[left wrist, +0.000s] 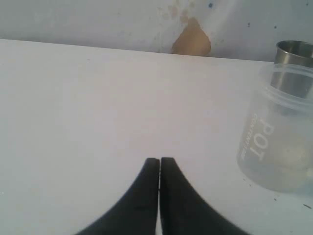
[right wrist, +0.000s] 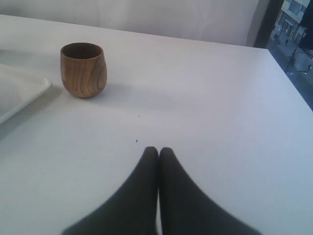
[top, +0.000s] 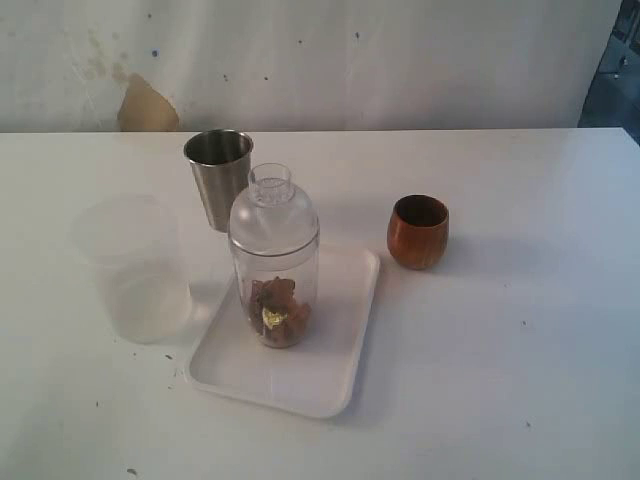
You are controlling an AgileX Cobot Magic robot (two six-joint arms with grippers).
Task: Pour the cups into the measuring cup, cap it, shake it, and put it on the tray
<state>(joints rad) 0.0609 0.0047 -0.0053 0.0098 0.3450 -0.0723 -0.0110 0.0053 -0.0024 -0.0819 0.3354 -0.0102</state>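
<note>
Now the tall clear plastic measuring cup (top: 274, 265) stands upright on the flat white rectangular tray (top: 330, 385), on its left half toward the far edge, with the clear domed lid (top: 272, 205) seated on top. Brown pieces with a small yellow bit (top: 278, 312) lie heaped at its bottom. The tapered brushed-steel tumbler (top: 219, 175) stands upright on the white tabletop (top: 520, 360) just behind the tray's far left corner, its mouth open upward. The small rounded dark-brown wooden cup (top: 418, 231) stands upright off the tray's right side, near the far right corner but apart from the rim. A wide frosted translucent plastic cup (top: 133, 268) sits just beside the tray's left edge; the left wrist view shows pale lettering reading "POT" on its side.

The left pincer (left wrist: 159, 159) hangs over bare tabletop to the left of the tray, its two black fingers pressed tip to tip with nothing between them. The right pincer (right wrist: 158, 149) is likewise pressed together and holds nothing, over the tabletop to the right of the tray, with the wooden cup well ahead of it.
</note>
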